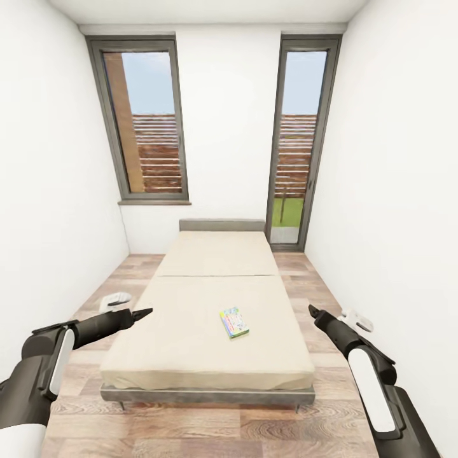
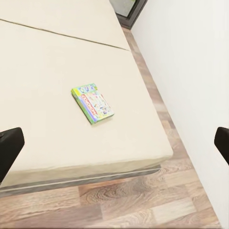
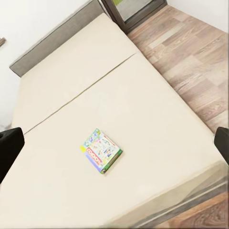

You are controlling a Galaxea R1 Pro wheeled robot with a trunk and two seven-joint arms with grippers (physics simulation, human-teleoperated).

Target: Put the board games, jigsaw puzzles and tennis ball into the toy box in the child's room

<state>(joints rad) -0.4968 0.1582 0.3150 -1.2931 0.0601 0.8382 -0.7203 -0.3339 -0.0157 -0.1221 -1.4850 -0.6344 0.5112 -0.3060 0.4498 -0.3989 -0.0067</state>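
Head view: the robot is standing at the foot of the bed (image 1: 191, 343), both arms reaching forward over the floor on either side. One board game (image 1: 234, 322), a thin flat box with bright cartoon printing, is lying on the plain cream mattress, nearer the foot. The left claw (image 1: 141, 313) and right claw (image 1: 313, 311) are carrying nothing; how far they are parted cannot be told here.

Left wrist view: dark fingertips (image 2: 9, 148) are standing wide apart at the frame edges, empty. The board game (image 2: 92, 103) is resting flat well in from the mattress edges, so sliding a finger under one thin edge is likely working best.

Right wrist view: fingertips (image 3: 9, 148) are likewise spread wide and empty; the board game (image 3: 100, 150) is sitting on smooth soft fabric, above the wood-plank floor (image 3: 191, 47).
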